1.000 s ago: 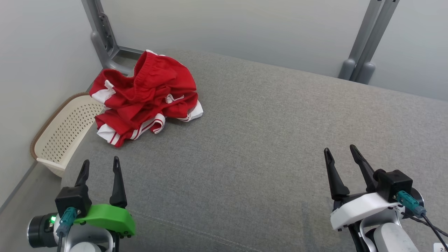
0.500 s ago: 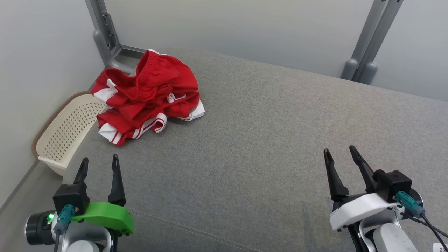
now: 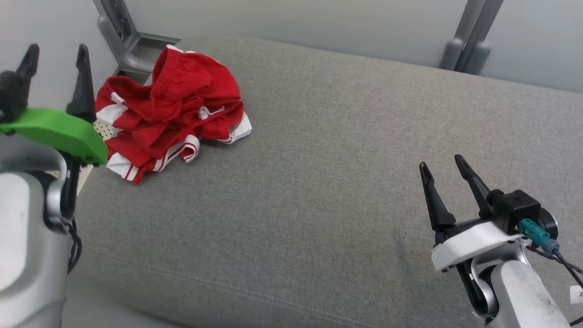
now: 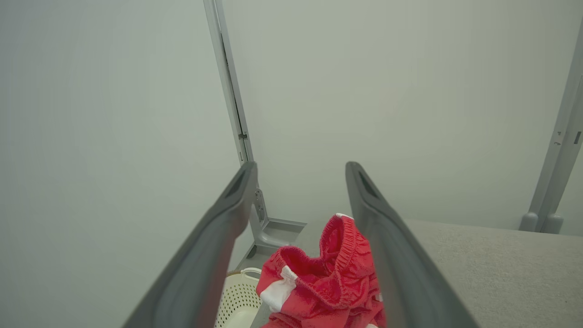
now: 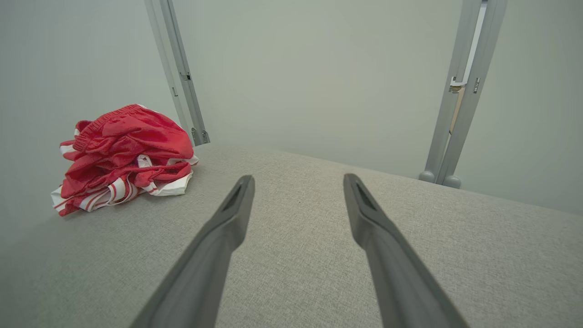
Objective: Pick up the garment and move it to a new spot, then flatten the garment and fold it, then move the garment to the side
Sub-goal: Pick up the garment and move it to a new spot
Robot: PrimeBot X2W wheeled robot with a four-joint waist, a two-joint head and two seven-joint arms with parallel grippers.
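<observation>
Beside the cream basket (image 4: pixel 239 303), the red garment (image 3: pixel 173 109) lies crumpled.

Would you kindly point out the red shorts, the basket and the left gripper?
red shorts (image 3: pixel 182 100), head view, on crumpled red fabric.
basket (image 4: pixel 237 301), left wrist view, on its cream wall.
left gripper (image 3: pixel 57 50), head view, midway between fingertips.

Pale left forearm at the lower left of the frame, left claw (image 3: pixel 56 50) high at the upper left on a green mount, dark fingers spread, empty, right claw (image 3: pixel 441 163) at lower right on a white mount, fingers parted, holding nothing
</observation>
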